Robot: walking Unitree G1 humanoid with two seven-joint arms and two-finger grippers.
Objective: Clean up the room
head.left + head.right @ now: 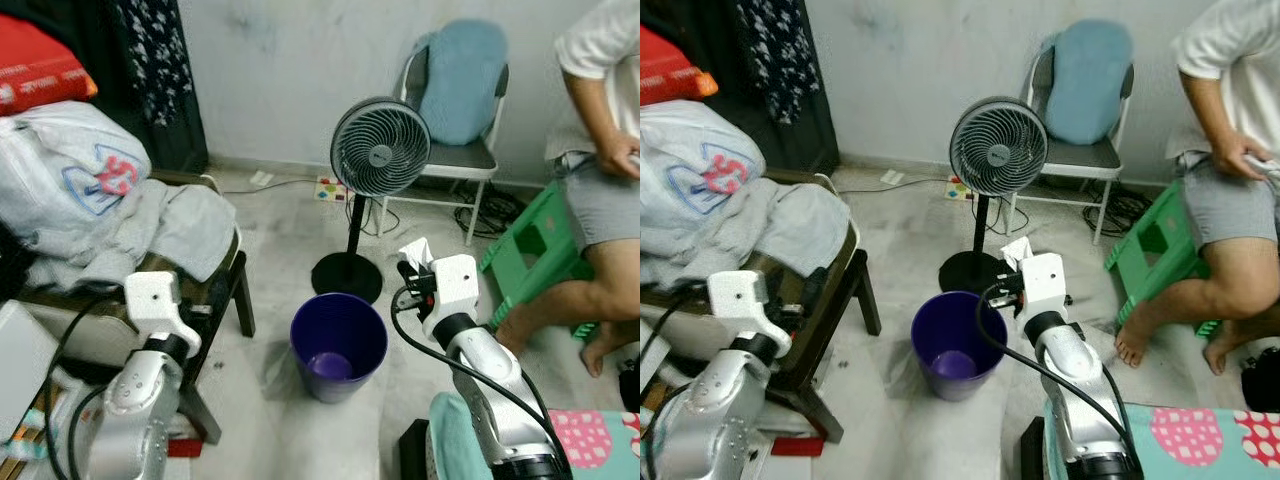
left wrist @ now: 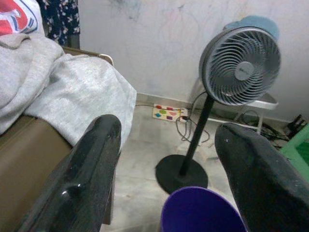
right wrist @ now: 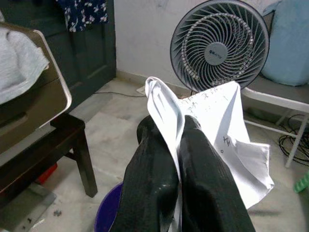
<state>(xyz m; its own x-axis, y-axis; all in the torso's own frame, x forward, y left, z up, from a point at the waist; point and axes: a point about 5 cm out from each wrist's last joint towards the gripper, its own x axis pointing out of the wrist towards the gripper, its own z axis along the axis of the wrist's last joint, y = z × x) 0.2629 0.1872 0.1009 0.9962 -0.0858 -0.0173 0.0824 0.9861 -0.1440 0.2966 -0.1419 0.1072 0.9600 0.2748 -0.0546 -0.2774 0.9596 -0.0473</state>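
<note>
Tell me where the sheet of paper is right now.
The sheet of paper is pinched in the right gripper, held up to the right of the purple bin, with the standing fan behind it.

The purple bin (image 1: 338, 345) stands open-mouthed on bare floor (image 1: 280, 250), reachable from above. Just behind it the pedestal fan (image 1: 379, 146) blocks the way; the chair piled with laundry (image 1: 150, 235) hems the left side, and a seated person's legs (image 1: 590, 290) and a green stool (image 1: 535, 240) crowd the right.
</note>
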